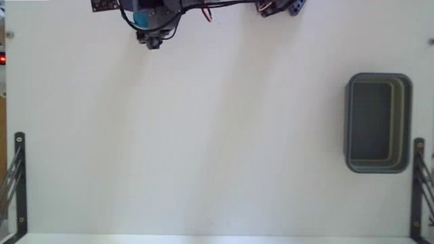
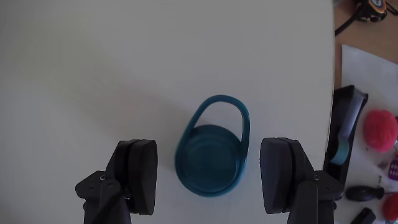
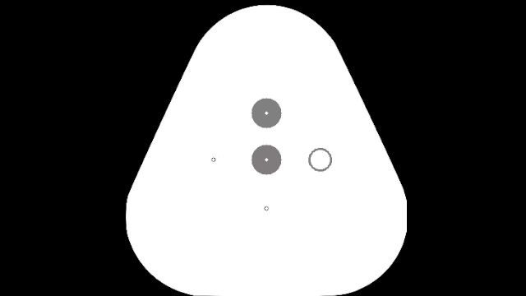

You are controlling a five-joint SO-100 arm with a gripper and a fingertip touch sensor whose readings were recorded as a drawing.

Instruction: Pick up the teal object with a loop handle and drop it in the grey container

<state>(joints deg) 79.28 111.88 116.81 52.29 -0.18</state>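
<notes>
In my wrist view the teal object [image 2: 210, 160] lies flat, loop handle pointing up-frame. My gripper [image 2: 212, 177] is wide open, fingers [image 2: 140, 175] straddling without touching it.

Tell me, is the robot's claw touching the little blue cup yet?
Apart. In the wrist view the open gripper has a finger on each side of the teal cup, with white table showing in both gaps.

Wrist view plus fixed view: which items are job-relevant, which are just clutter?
Job:
teal object with a loop handle, between the open end effector fingers
grey container

Clutter, off the table edge in the wrist view:
black tape dispenser
pink fuzzy ball
</notes>
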